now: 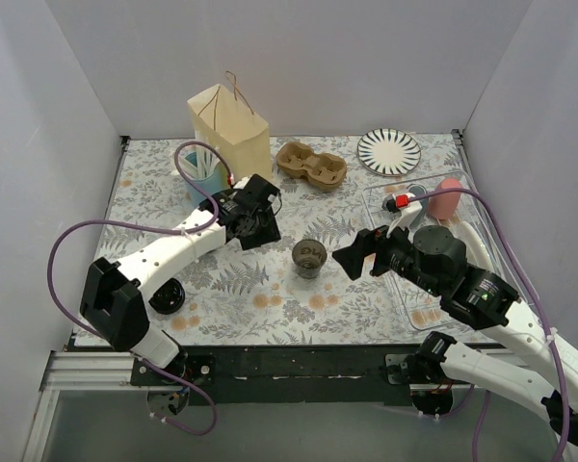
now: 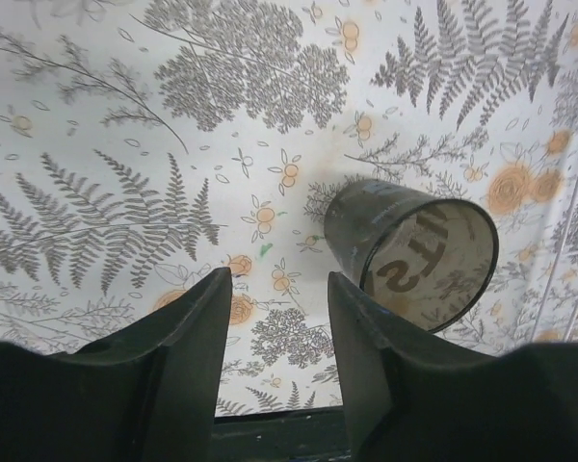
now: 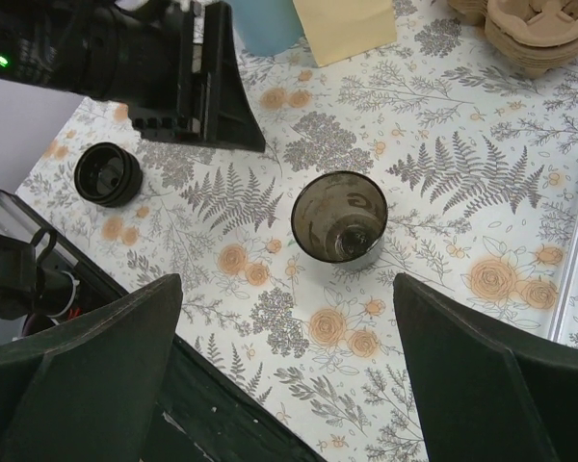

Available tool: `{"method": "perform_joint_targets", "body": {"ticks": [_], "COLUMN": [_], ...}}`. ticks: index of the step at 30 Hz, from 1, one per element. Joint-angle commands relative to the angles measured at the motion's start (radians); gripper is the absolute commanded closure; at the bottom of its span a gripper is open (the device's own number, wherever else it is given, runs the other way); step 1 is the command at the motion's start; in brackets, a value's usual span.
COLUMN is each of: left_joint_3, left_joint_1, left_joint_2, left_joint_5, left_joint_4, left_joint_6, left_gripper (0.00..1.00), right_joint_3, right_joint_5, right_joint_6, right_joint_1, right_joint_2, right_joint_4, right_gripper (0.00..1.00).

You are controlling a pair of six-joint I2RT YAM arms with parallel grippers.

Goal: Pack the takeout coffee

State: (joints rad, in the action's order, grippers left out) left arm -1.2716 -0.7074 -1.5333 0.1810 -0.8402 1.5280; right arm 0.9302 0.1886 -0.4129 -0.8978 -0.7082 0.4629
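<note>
The takeout coffee (image 1: 309, 258), a small dark cup with an open round rim, stands upright mid-table between my two grippers. My left gripper (image 1: 257, 231) is just left of it, jaws parted with only tablecloth between them. In the left wrist view the cup (image 2: 409, 250) sits just beyond and to the right of the right finger (image 2: 376, 356), outside the left gripper (image 2: 278, 279). My right gripper (image 1: 358, 252) hovers to the cup's right, open wide. In the right wrist view the cup (image 3: 338, 217) lies ahead of the spread right gripper (image 3: 287, 289), untouched.
A paper bag (image 1: 229, 120) stands at the back left, a blue cup of white utensils (image 1: 202, 173) in front of it. A cardboard cup carrier (image 1: 311, 164) and striped plate (image 1: 388, 151) sit at the back. A clear tray (image 1: 482, 241) holds a pink cup (image 1: 446, 197). A black round lid (image 1: 166, 295) lies near the left arm.
</note>
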Motion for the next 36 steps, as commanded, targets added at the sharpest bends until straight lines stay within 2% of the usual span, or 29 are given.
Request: {"method": "perform_joint_targets", "body": {"ticks": [1,5,6,12,15,17,22,26,36], "left_joint_3": [-0.061,0.042,0.073,0.277,0.348,0.366,0.393,0.417,0.420], "left_joint_1": [0.042,0.150,0.214,0.413,0.476,0.483,0.503,0.517,0.528], "left_joint_2": [0.076,0.174,0.200,0.409,0.429,0.404,0.270,0.228,0.254], "left_joint_5": [0.184,0.270,0.268,0.302,0.246,0.210,0.216,0.213,0.331], "left_joint_4": [-0.178,-0.266,-0.272,-0.255,-0.208,-0.157,-0.140,-0.114,-0.163], "left_joint_6": [0.035,0.116,0.118,0.100,0.075,0.046,0.069,0.076,0.166], "left_gripper": [0.55,0.56,0.56,0.61,0.59,0.57,0.56,0.56,0.56], "right_joint_3": [-0.017,-0.024,-0.025,-0.053,-0.050,-0.045,-0.016,-0.014,-0.016], "right_joint_5": [0.022,0.018,0.018,0.009,0.006,0.006,0.006,0.020,0.029], "right_joint_6": [0.016,0.014,0.014,0.019,0.028,0.037,0.046,0.048,0.060], "right_joint_1": [-0.001,0.000,0.000,0.000,0.000,0.000,0.000,0.000,0.000], "right_joint_2": [0.012,0.007,0.007,0.029,0.029,0.026,0.029,0.042,0.039], "right_joint_4": [-0.032,-0.023,-0.023,-0.050,-0.052,-0.052,-0.041,-0.038,-0.040], "right_gripper": [0.02,0.02,0.02,0.02,0.02,0.02,0.02,0.02,0.02]}}
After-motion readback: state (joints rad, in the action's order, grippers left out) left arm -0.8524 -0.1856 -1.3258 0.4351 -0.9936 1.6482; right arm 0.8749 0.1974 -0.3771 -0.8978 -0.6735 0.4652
